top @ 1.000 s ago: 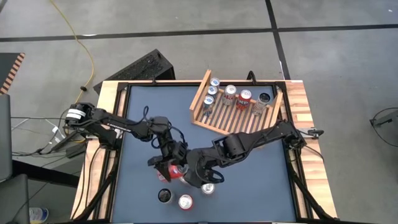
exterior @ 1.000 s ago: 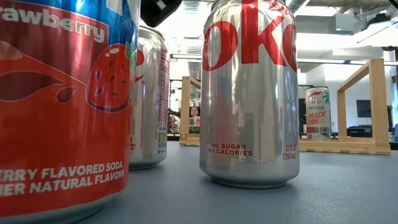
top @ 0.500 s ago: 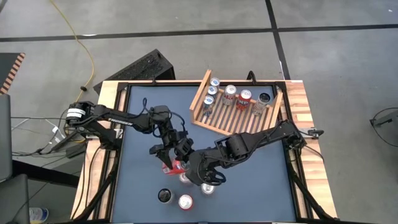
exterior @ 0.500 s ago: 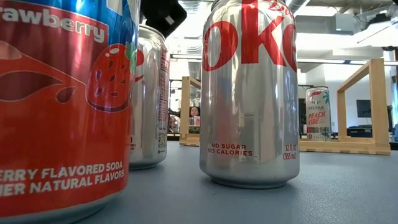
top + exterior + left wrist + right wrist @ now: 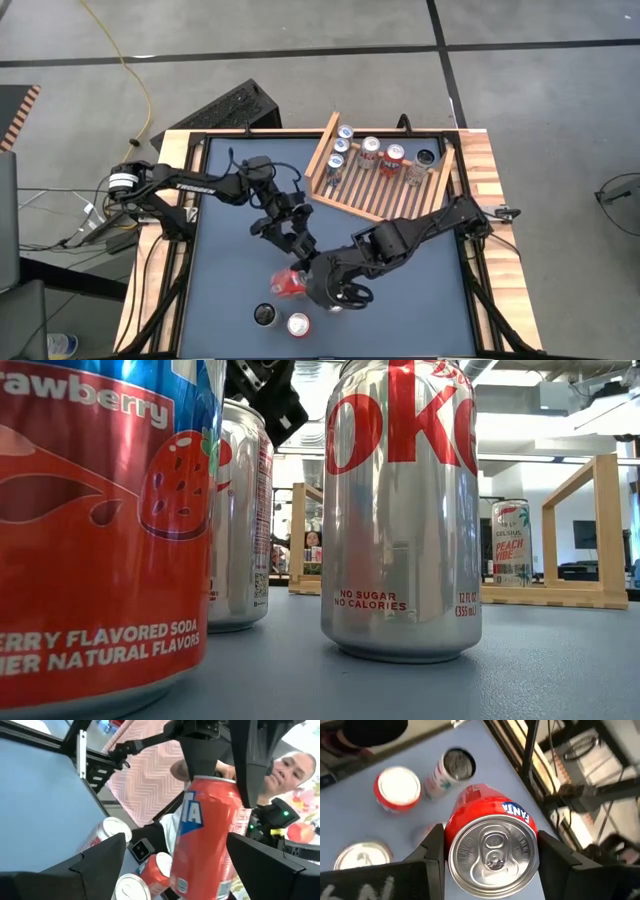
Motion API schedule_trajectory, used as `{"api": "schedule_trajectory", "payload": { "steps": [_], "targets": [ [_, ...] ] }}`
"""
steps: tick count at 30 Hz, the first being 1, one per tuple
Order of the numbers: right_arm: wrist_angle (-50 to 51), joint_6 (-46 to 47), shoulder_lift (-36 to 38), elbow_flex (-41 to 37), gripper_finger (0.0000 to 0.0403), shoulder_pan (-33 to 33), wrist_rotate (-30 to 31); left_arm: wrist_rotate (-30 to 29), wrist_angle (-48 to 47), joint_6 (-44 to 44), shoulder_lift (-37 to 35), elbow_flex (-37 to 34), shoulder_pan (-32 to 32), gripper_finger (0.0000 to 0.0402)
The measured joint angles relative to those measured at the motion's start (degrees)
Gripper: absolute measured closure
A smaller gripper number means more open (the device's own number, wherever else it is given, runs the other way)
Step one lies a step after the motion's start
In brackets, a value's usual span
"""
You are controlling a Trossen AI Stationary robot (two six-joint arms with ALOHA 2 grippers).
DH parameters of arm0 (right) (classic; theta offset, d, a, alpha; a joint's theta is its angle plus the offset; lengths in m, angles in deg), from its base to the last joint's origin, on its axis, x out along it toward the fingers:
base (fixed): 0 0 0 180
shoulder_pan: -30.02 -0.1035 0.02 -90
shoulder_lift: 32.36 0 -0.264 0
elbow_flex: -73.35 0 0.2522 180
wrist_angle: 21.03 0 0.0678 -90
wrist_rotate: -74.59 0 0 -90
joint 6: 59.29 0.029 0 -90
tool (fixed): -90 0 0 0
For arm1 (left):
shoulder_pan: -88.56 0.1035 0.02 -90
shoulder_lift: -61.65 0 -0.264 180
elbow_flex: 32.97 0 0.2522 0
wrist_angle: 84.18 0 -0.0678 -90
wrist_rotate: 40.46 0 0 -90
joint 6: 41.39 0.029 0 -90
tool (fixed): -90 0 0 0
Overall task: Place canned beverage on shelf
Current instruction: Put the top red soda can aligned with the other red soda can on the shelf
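A red Fanta can [image 5: 289,283] hangs above the table's near middle, with my right gripper [image 5: 492,852] shut on it. My left gripper [image 5: 297,246] stands open just beyond the can toward the far edge. In the left wrist view its two fingers flank the can [image 5: 202,840] at a distance without touching. The wooden shelf [image 5: 330,135] lies at the far right, with several cans standing on its slats. Three more cans stand on the table near its front edge. My right gripper pinches the Fanta can's top end [image 5: 457,827] between its two fingers [image 5: 435,852], one on each side of the wall just below the rim. The fingers slant down from the table's right side. The can is lifted clear of the table and tilted.
A dark-topped can [image 5: 265,315], a red-and-white can [image 5: 298,324] and a silver can [image 5: 336,301] stand close below the held can. The low view shows a strawberry soda can [image 5: 100,530] and a Diet Coke can [image 5: 400,510] up close. Open blue table lies between the arms and the shelf.
My left gripper, open throughout, has drawn back from the Fanta can toward the table's far edge and a little to the right. My right gripper keeps hold of the can and has rolled its wrist, which has tipped the can.
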Motion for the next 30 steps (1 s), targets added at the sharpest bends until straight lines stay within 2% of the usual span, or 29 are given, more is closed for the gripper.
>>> {"api": "schedule_trajectory", "payload": {
  "steps": [7, 11, 13, 15, 21, 24, 30],
  "targets": [
    [9.49, 11.89, 5.10, -0.34, 0.0211, 0.71, 3.17, 0.44, -0.05, -2.23, -0.25, 0.00, 2.75, 0.0067],
    [20.69, 23.04, 9.67, -0.33, 0.0211, 2.62, 7.24, 0.61, 0.17, -2.61, -1.70, 0.00, 3.39, 0.0068],
    [27.78, 30.07, 12.18, -0.33, 0.0211, 4.61, 10.42, 0.55, -0.01, -2.77, -3.03, 0.00, 3.52, 0.0068],
    [30.83, 36.62, 14.29, -0.67, 0.0211, 7.80, 12.77, -0.28, 0.12, -2.74, -4.72, 0.00, 3.55, 0.0068],
    [30.37, 41.24, 20.08, -5.69, 0.0211, 19.05, 6.99, -2.31, 0.01, -3.69, -10.61, 0.00, 3.15, 0.0068],
    [30.02, 42.48, 22.17, -9.69, 0.0211, 25.65, 1.69, -2.99, -0.05, -3.58, -14.17, -0.19, 2.25, 0.0068],
    [30.16, 40.01, 26.69, -23.52, 0.0211, 35.13, -0.34, -3.05, -5.86, -0.55, -22.06, -0.39, 0.40, 0.0068]
  ]
}}
